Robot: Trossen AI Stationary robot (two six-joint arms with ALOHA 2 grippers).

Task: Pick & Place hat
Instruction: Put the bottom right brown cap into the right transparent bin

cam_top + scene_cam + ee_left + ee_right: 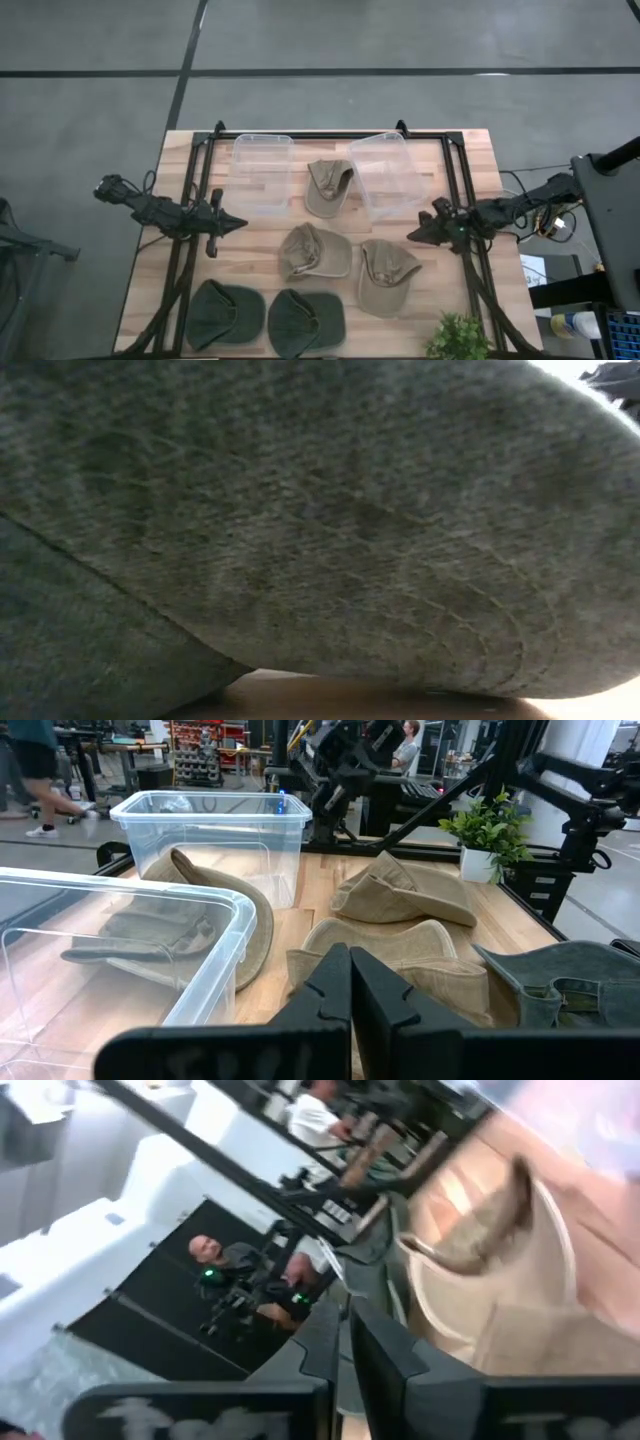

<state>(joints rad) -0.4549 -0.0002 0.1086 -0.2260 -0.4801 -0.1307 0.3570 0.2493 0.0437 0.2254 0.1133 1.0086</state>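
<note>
My left tool (236,224) hangs over the left side of the light wooden tabletop (470,150), just beside the left clear plastic bin (262,172). Its two dark fingers (330,988) are pressed together and hold nothing. My right tool (414,235) sits at the right side of the tabletop, near the right clear plastic bin (388,176). Its fingers (318,1342) are nearly closed with only a thin gap between them, and they grip nothing.

Five soft caps lie on the tabletop. One tan cap (328,186) rests between the two bins, close to both. Two more tan caps lie in the middle: one (314,251) at centre and one (385,274) just beside it, near my right tool. Two dark green caps (227,312) (305,320) lie side by side along the near edge.

A small green potted plant (459,336) stands at the near right corner. In the low view grey-green cap fabric (320,510) fills nearly everything, with a strip of wood below it. People show in the room beyond the tabletop.
</note>
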